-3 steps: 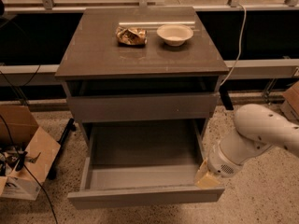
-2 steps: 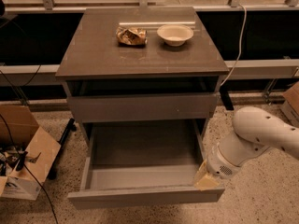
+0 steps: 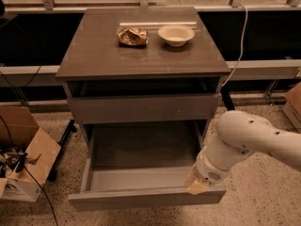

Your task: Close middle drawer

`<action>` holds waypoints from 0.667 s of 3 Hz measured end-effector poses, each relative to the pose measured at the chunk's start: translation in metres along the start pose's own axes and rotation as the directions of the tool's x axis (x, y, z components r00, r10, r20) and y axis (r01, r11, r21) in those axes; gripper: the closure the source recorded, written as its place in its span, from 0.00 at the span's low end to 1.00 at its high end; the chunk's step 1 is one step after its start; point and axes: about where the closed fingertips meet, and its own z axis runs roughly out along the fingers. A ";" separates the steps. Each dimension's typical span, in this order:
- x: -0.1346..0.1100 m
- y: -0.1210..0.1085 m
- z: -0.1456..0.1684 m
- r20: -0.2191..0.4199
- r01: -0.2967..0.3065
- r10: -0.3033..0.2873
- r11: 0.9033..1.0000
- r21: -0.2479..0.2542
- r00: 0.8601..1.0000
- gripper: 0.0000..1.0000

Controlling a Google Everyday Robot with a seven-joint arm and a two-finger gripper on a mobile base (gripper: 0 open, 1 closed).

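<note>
The wide, shallow middle drawer (image 3: 141, 198) has a plain grey-brown front and a lighter grey box interior. The gripper (image 3: 197, 186), at the drawer's front right corner, is pale yellowish tan. Above it the smooth plastic robot arm (image 3: 249, 135) is white, dotted with small dark holes. The flat cabinet top (image 3: 94, 55) is dull brown-grey. The round shallow bowl (image 3: 176, 34) is cream and the crumpled snack bag (image 3: 132, 36) mottled gold and brown. The open cardboard box (image 3: 28, 145) is tan, and the stone floor (image 3: 263, 206) beige with dark speckles.

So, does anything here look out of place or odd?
Only the middle drawer: it hangs pulled far out of the cabinet, showing a bare interior. The gripper sits at its front right corner.
</note>
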 end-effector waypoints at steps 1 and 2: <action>0.004 -0.004 0.043 -0.016 0.034 -0.034 0.999 0.007 0.999 1.00; 0.015 -0.013 0.083 -0.021 0.020 -0.020 1.000 -0.010 1.000 1.00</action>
